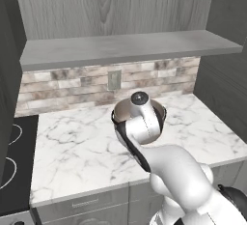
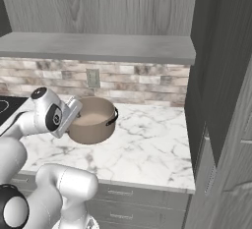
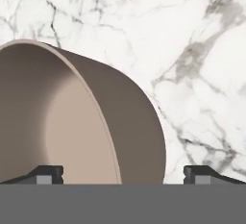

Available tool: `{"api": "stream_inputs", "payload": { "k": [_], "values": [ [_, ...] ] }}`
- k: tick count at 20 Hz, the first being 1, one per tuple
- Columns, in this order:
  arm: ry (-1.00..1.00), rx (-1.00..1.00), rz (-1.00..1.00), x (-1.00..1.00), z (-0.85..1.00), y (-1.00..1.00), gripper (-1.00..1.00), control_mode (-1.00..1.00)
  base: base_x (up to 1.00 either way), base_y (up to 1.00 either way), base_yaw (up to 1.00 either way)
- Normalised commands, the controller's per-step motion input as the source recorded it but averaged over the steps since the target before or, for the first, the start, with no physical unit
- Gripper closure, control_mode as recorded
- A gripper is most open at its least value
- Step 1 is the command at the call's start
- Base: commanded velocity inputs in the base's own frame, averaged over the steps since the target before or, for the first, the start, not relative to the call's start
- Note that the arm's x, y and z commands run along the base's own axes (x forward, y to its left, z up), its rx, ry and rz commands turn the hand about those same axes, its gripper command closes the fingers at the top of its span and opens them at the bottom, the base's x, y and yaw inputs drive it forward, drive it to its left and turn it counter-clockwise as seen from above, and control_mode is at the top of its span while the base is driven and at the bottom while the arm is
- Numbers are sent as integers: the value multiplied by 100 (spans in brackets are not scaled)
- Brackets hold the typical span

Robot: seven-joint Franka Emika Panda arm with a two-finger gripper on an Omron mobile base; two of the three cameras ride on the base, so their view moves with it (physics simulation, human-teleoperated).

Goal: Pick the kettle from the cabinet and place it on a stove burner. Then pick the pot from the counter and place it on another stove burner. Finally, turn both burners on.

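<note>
While the gripper (image 3: 123,174) hangs with jaws wide apart, the pot (image 3: 96,122) wall stands between them. Its rim runs toward eleven o'clock in the hand view.

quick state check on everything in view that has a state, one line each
gripper: open, jaws straddling the pot's rim, nothing held
pot: upright on the counter, not lifted
counter: bears the pot
cabinet: shelf in view holds nothing
stovetop: burner rings bare
</note>
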Motion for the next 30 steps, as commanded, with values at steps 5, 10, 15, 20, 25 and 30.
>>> {"api": "stream_inputs", "payload": {
  "k": [5, 10, 15, 20, 25, 30],
  "values": [
    [0, 5, -2, 14, -13, 2, -100, -100, 0, 0, 0],
    [0, 4, -2, 17, -14, 3, -100, -100, 0, 0, 0],
    [0, 2, -2, 12, -18, 4, -100, -100, 0, 0, 0],
    [0, 1, 0, 0, -21, 7, -100, -100, 0, 0, 0],
    [0, 0, 0, 10, -21, 14, 100, -100, 0, 0, 0],
    [0, 0, 0, 8, -17, 5, 100, -100, 0, 0, 0]
  ]
}}
